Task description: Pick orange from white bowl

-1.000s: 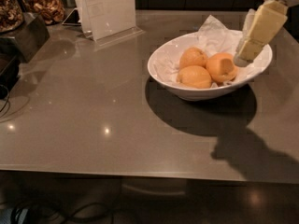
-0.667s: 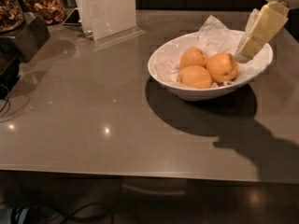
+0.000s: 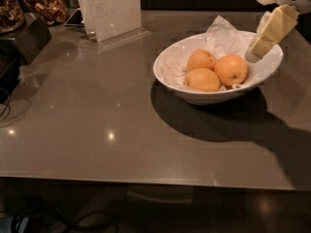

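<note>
Glossy grey-brown surface (image 3: 97,130) carries the white bowl (image 3: 204,97) right of centre, a clear sign holder (image 3: 114,8) at the rear and a dark box (image 3: 24,40) at left. Hand (image 3: 257,50) hangs over the bowl's right rim.

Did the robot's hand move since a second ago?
Yes. The gripper has moved a little, down and away from the orange. It now sits lower over the right rim of the white bowl, which stayed in place.
</note>
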